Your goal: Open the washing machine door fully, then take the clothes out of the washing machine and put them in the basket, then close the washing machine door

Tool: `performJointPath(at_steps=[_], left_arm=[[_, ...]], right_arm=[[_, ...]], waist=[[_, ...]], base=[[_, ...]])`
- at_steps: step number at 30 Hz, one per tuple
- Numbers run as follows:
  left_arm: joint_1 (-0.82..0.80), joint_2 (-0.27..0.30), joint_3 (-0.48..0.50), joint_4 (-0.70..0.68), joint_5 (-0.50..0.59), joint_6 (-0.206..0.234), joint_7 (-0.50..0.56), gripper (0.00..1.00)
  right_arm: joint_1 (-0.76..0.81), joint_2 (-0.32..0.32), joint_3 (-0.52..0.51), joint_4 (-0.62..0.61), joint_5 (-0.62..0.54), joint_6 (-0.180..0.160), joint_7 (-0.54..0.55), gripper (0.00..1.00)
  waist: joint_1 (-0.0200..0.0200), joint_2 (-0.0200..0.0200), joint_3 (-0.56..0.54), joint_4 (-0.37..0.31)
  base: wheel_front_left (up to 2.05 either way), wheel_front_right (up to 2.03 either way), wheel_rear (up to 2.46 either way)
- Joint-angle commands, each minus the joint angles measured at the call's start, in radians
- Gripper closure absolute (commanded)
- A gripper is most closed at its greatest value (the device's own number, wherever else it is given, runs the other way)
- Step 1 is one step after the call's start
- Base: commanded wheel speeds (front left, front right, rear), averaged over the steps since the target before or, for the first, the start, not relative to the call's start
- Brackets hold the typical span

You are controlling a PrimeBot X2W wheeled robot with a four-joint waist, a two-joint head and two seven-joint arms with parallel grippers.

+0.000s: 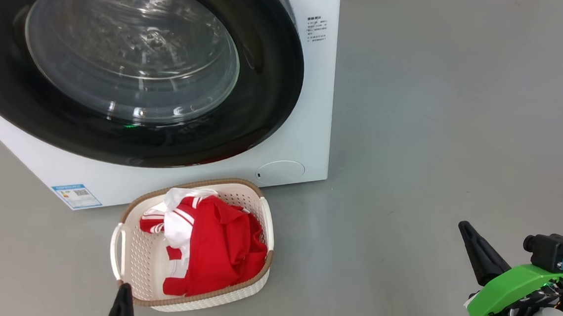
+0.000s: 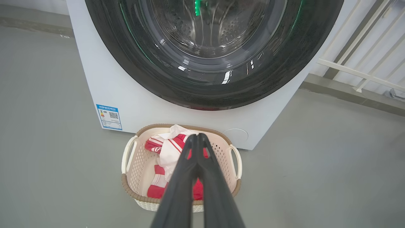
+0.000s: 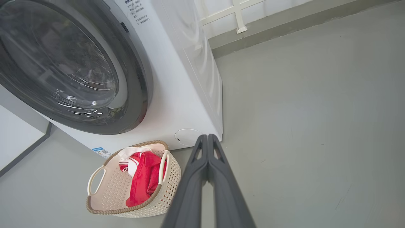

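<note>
The washing machine point(image 1: 305, 141) is a white box with its round black-rimmed door point(image 1: 131, 69) lying flush against the front, glass bowl in the middle. On the floor before it stands the cream basket point(image 1: 135, 260) with a brown rim, holding the red and white clothes point(image 1: 208, 245). My left gripper point(image 2: 197, 135) is shut and empty, its tips hanging over the basket in the left wrist view. My right gripper point(image 3: 207, 136) is shut and empty too, out to the right of the basket above bare floor. In the head view my left gripper point(image 1: 123, 287) shows at the bottom left and my right gripper point(image 1: 463, 224) at the bottom right.
Grey floor point(image 1: 432, 117) stretches wide to the right of the machine. White railing point(image 2: 364, 63) and a low kerb run behind the machine on its right side. A blue label point(image 1: 76, 196) sits low on the machine's front.
</note>
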Motion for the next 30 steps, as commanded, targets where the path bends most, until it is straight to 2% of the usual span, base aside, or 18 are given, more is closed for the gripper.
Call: performJointPath(at_steps=[1, 30], left_arm=[[-0.022, 0.011, 0.014, -0.027, -0.027, 0.000, 0.003, 1.00], [-0.035, 0.001, 0.055, -0.045, -0.328, -0.001, 0.083, 1.00]], right_arm=[[-0.016, -0.009, -0.011, -0.030, 0.025, 0.000, 0.005, 1.00], [0.001, 0.029, -0.062, -0.078, 0.278, 0.000, 0.088, 1.00]], waist=[[-0.0001, 0.0000, -0.001, 0.000], [-0.0002, 0.0000, -0.022, 0.003]], base=[[0.00, 0.00, 0.00], [0.00, 0.00, 0.00]])
